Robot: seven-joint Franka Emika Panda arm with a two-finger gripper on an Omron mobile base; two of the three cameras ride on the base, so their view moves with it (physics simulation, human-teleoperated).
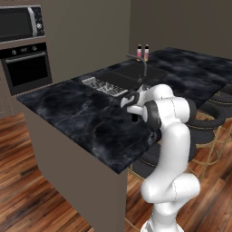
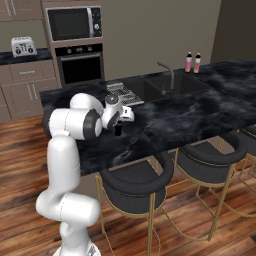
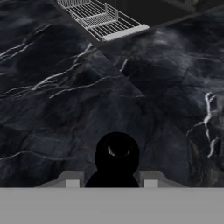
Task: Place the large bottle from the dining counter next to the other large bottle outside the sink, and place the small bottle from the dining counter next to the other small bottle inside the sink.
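Pincer (image 3: 112,181) hangs low over the bench (image 1: 81,118), fingers drawn in close on either side of the small bottle (image 3: 116,158); the hand view looks straight down on its round black top, seated between the two finger tips. From the right base view the small bottle (image 2: 118,130) is a dark stub under the white hand, above the black marble near its front edge. Whether its base touches the marble, cannot tell. Sink (image 2: 172,85) lies further along the bench, curved faucet (image 2: 167,75) at its rim, ribbed drain rack (image 3: 103,19) beside it. Two tall pink-yellow bottles (image 2: 193,62) stand together beyond the sink, on the far side, well apart from the pincer.
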